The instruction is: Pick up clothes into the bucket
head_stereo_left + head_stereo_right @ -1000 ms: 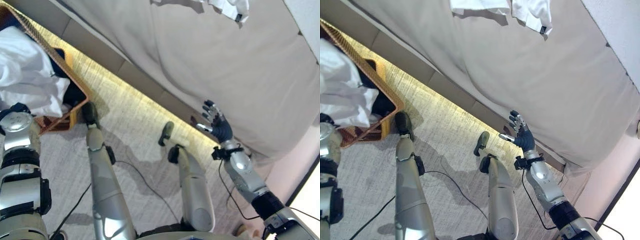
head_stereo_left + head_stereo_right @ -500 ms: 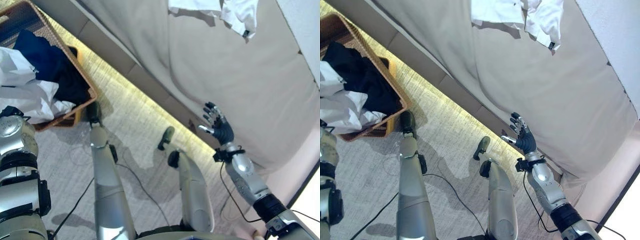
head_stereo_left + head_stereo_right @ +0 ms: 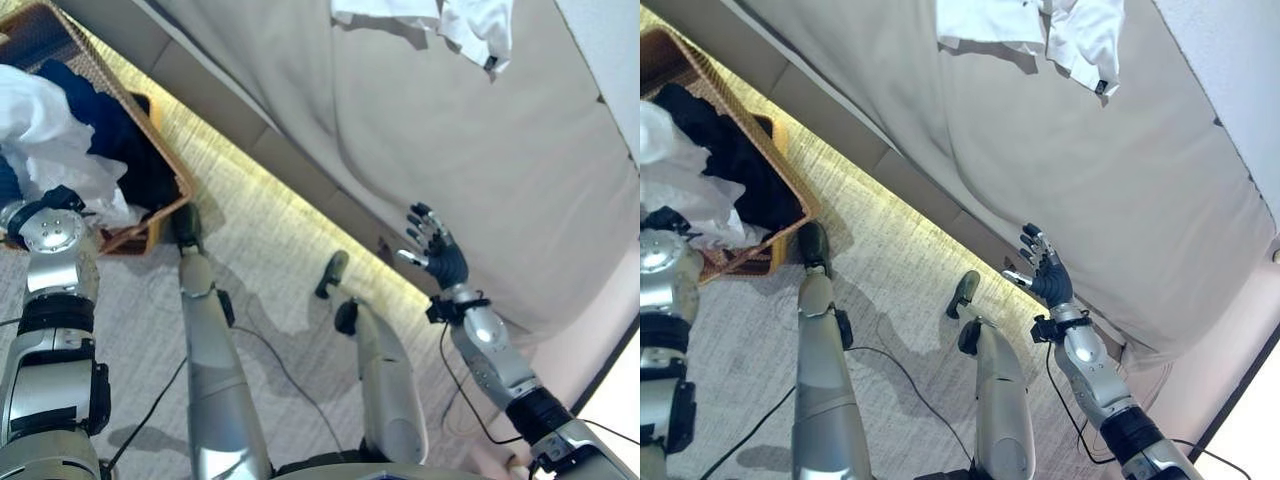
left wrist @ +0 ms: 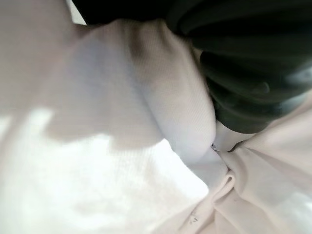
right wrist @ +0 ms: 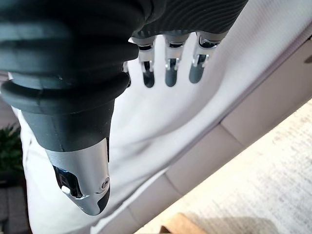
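A woven brown basket [image 3: 172, 172] stands on the carpet at the upper left, beside the bed. It holds a dark blue garment [image 3: 122, 142] and a bunched white garment [image 3: 48, 118]. My left arm reaches into the basket, and my left hand [image 4: 246, 68] is buried in the white cloth [image 4: 122, 146] with its fingers hidden. A second white garment [image 3: 1045, 28] lies on the beige bed cover [image 3: 480, 170] at the top. My right hand [image 3: 433, 248] is raised at the bed's edge, open with straight fingers [image 5: 168, 73], and holds nothing.
The bed's base [image 3: 300, 170] runs diagonally across the view with a lit strip under it. Grey carpet [image 3: 280, 290] lies between the bed and the basket. A pale wall [image 3: 1230, 60] borders the bed at the upper right.
The view has shifted a little. My left arm has risen at the basket, and the white garment is bunched higher over the dark one. The right hand has stayed where it was.
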